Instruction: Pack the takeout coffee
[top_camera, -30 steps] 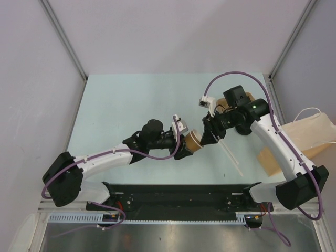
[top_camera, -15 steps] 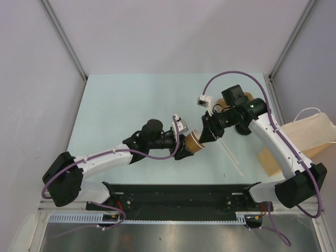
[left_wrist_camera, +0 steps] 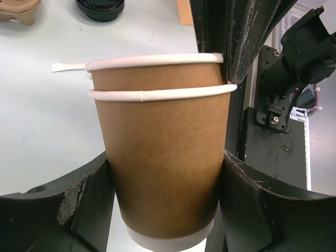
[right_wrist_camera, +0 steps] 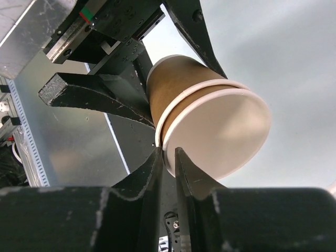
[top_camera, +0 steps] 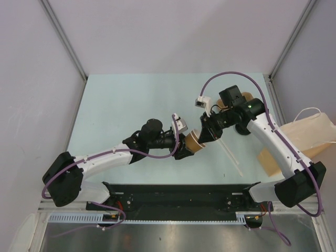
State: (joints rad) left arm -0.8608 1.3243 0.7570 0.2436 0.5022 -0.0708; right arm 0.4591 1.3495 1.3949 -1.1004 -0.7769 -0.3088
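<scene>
The two nested paper cups (top_camera: 193, 143) hang tilted over the middle of the table (top_camera: 121, 105), mouths facing right. The left gripper (left_wrist_camera: 165, 194) clasps the outer cup (left_wrist_camera: 163, 168) round its body, jaws wide. The right gripper (right_wrist_camera: 168, 157) pinches the rim of the inner cup (right_wrist_camera: 220, 131), jaws nearly together. The step in hand looks like separating them. The next move calls for the right to close its grip and the left to let go.

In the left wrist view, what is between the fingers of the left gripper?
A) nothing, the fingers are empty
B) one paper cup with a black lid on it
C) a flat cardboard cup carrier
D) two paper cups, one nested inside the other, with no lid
D: the left gripper clamps the outer cup, and the inner cup sits in it, its white rim just above the other; the top is open.
</scene>
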